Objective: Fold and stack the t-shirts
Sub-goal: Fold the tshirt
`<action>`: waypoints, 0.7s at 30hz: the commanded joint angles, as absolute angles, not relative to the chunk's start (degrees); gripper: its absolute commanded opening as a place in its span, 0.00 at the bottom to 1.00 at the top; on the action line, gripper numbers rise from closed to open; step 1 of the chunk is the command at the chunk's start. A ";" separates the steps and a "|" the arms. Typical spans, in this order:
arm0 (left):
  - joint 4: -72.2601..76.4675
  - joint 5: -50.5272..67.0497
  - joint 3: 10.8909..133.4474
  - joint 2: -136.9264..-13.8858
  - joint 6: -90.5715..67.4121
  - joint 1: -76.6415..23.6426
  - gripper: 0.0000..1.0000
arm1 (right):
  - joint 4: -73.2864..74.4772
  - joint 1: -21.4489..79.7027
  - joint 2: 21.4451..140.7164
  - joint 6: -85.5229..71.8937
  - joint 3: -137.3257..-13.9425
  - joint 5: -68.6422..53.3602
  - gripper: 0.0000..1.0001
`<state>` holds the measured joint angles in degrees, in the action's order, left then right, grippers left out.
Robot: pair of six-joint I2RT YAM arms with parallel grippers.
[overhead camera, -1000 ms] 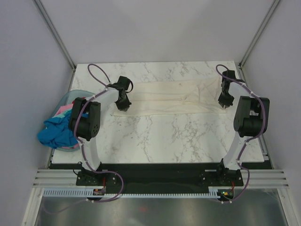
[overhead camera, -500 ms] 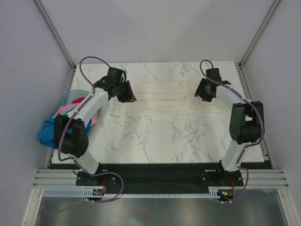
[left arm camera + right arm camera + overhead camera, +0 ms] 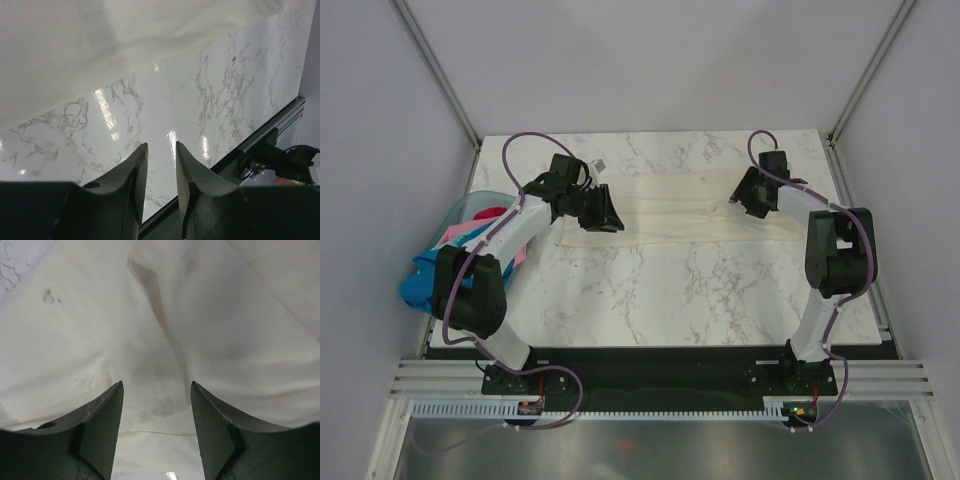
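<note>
A cream-white cloth t-shirt (image 3: 690, 210), folded into a long narrow band, lies flat across the far half of the white marble-patterned surface (image 3: 660, 290), running from left to right between the two arms. The left end effector (image 3: 605, 215) hangs at the band's left near corner. In the left wrist view its two dark fingers (image 3: 132, 175) stand slightly parted with nothing between them, and only bare marble shows through the gap, so it is open and empty. The shirt's near edge (image 3: 75, 45) lies just beyond the fingertips. The right end effector (image 3: 745, 203) is over the right part of the same shirt. In the right wrist view its fingers (image 3: 102, 425) are spread wide above the cream cloth (image 3: 160, 315), gripping nothing. A soft crease runs down the fabric between them, and a small dark speck (image 3: 48, 296) marks the cloth to the left. The left fingertips are clear of the cloth and the surface; whether the right fingertips touch the cloth cannot be told. At the left edge of the surface sits a pale blue plastic basket (image 3: 460, 210) holding a heap of other shirts. A bright blue t-shirt (image 3: 435, 285) spills over its near rim, with pink cloth (image 3: 455, 235) above it and a bit of red cloth (image 3: 492, 212) at the far side, all well apart from the folded cream shirt.
</note>
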<state>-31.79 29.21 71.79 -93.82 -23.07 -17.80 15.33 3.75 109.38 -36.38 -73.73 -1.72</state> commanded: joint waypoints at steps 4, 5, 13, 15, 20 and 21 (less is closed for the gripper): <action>-29.71 30.94 72.33 -92.46 -21.71 -17.67 0.36 | 11.78 3.87 111.71 -37.70 -73.74 -2.81 0.64; -29.71 30.85 72.33 -92.29 -21.80 -17.67 0.36 | 11.60 3.95 111.71 -37.62 -73.57 -2.81 0.63; -29.71 30.67 72.33 -92.02 -22.32 -17.14 0.36 | 9.58 4.04 111.18 -38.41 -73.30 -4.92 0.57; -29.79 30.76 72.33 -92.11 -22.59 -16.96 0.35 | 9.41 4.04 110.92 -39.02 -73.65 -6.06 0.56; -29.71 30.85 72.16 -91.76 -22.59 -16.79 0.35 | 7.38 5.53 111.79 -40.60 -76.28 -8.08 0.55; -29.71 30.68 72.16 -91.84 -22.67 -16.79 0.35 | 7.21 6.32 112.75 -41.39 -77.25 -8.61 0.55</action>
<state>-31.11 29.95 71.79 -93.82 -23.09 -17.08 10.39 4.56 111.63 -39.24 -73.67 -6.07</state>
